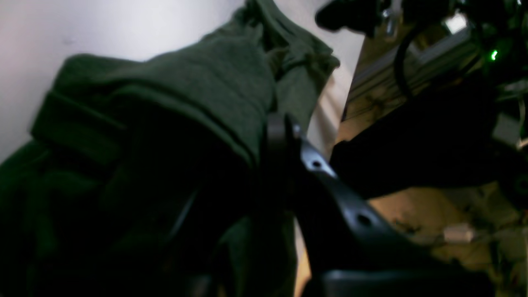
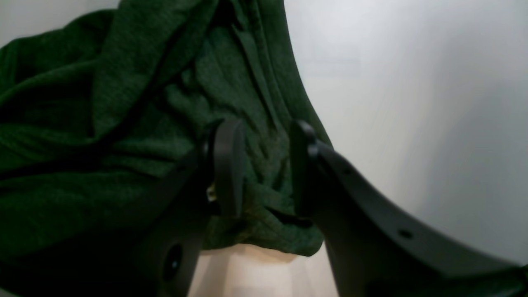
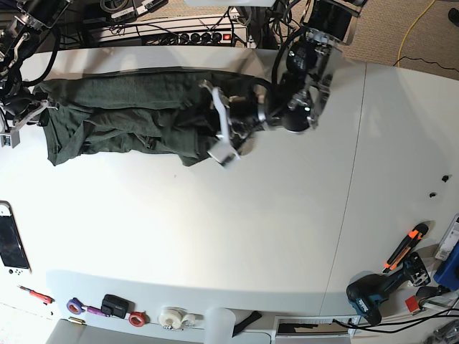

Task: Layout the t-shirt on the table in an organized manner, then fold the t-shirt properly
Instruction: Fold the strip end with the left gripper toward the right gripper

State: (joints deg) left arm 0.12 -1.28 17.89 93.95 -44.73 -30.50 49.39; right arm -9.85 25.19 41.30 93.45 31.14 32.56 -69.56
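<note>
Green t-shirt (image 3: 122, 118) (bunched) spans the table (image 3: 229, 236), left fingers (image 1: 280, 136) clamped on it.

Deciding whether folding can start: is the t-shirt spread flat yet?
No. The t-shirt lies bunched in a wrinkled strip on the table, and the left gripper is shut on one end.

The base view is taken from overhead, looking straight down on the whole counter (image 3: 237, 236), with both arms seen from well above. The left wrist view is taken from just behind the left gripper (image 1: 277, 136), very close, aimed along its fingers at the t-shirt (image 1: 198, 90) and the rig beyond. The right wrist view is set likewise behind the right gripper (image 2: 264, 165), close over the cloth. The t-shirt and counter are shared by all three views.
</note>
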